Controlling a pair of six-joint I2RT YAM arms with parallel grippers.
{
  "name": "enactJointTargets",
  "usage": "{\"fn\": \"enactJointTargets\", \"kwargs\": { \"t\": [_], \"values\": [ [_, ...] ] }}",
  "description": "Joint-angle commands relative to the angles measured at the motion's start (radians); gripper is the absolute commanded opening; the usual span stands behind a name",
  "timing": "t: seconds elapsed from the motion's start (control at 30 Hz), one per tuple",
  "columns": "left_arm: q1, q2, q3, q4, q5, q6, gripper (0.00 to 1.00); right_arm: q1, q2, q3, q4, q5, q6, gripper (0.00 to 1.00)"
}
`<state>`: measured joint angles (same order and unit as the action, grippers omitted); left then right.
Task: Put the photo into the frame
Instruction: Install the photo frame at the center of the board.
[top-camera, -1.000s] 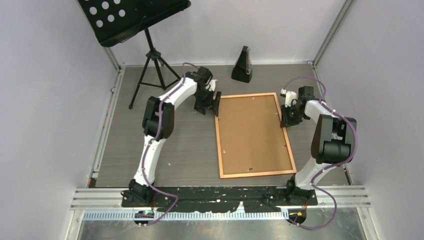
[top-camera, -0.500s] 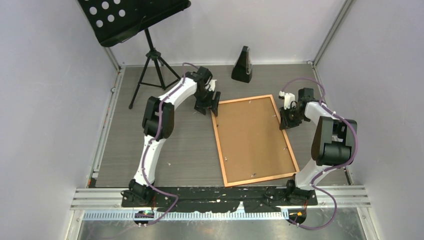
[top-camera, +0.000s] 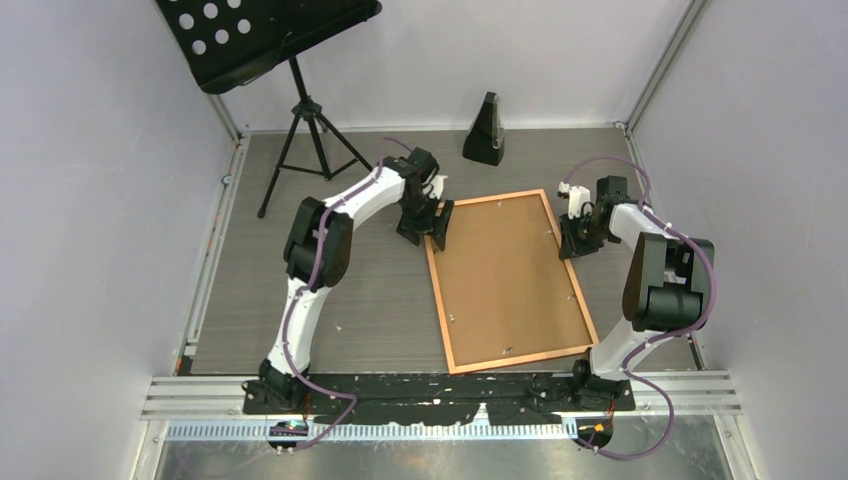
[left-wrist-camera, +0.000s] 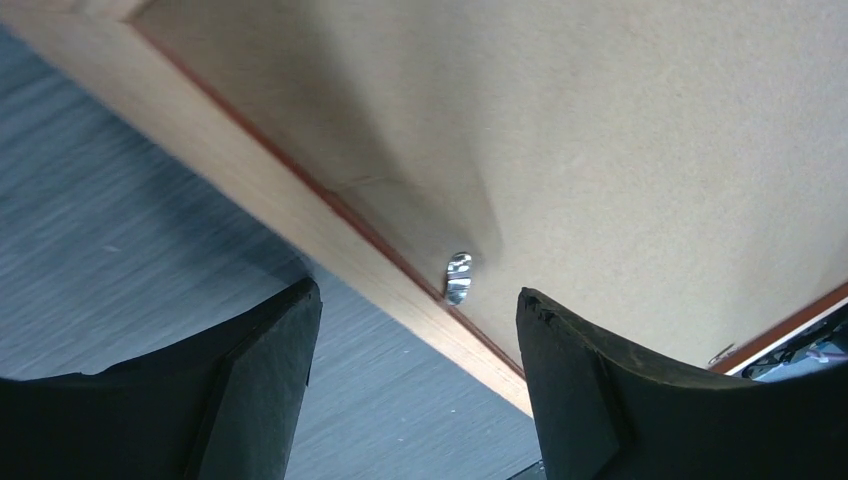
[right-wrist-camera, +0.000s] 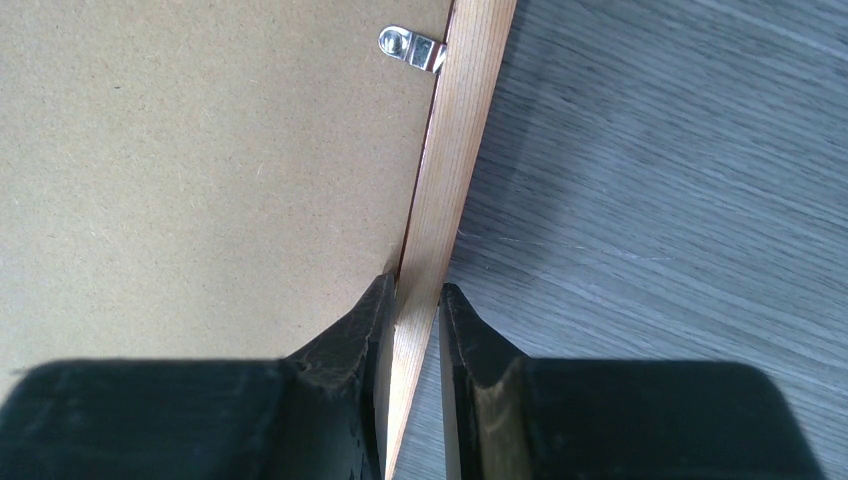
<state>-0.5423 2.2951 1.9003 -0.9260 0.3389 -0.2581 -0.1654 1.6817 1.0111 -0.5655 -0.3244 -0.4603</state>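
Top external view: the frame (top-camera: 438, 300) lies back-up and skewed on the table (top-camera: 370, 290), its backing board (top-camera: 505, 275) seated inside. The right gripper (top-camera: 572, 240) pinches the 3 o'clock rail; the left gripper (top-camera: 430, 222) gapes wide astride the 10 o'clock rail, holding nothing. Grey tabletop stretches toward 9 o'clock, with a metronome (top-camera: 485, 130) at 12

Bench (top-camera: 340, 290) left of frame (top-camera: 437, 290): wide open lane. Far side tighter: music stand tripod (top-camera: 303, 130) far-left, metronome (top-camera: 486, 131) beyond the frame's far edge. Right wall (top-camera: 760, 150) close.
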Motion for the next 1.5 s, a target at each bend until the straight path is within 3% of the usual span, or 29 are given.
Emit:
{"fn": "enactJointTargets", "kwargs": {
  "t": [0.0,0.53,0.9,1.13,1.3,1.47],
  "values": [
    [-0.037,-0.019,-0.013,0.000,-0.042,0.007,0.75,0.006,-0.015,0.025,-0.027,-0.043,-0.009,0.05],
    [-0.070,-0.024,-0.023,-0.019,-0.174,0.055,0.63,0.006,-0.021,0.013,-0.023,-0.075,-0.016,0.05],
    [-0.088,-0.133,-0.177,0.077,-0.217,0.059,0.59,0.007,-0.042,-0.015,0.003,-0.065,-0.060,0.05],
    [-0.090,-0.144,-0.180,0.091,-0.219,0.051,0.55,0.006,-0.029,-0.035,0.026,-0.084,-0.061,0.06],
    [-0.088,-0.110,-0.141,0.074,-0.227,0.046,0.54,0.006,-0.016,-0.041,0.035,-0.094,-0.058,0.06],
    [-0.088,-0.112,-0.135,0.076,-0.229,0.035,0.66,0.006,-0.017,-0.046,0.036,-0.093,-0.061,0.05]
  ]
}}
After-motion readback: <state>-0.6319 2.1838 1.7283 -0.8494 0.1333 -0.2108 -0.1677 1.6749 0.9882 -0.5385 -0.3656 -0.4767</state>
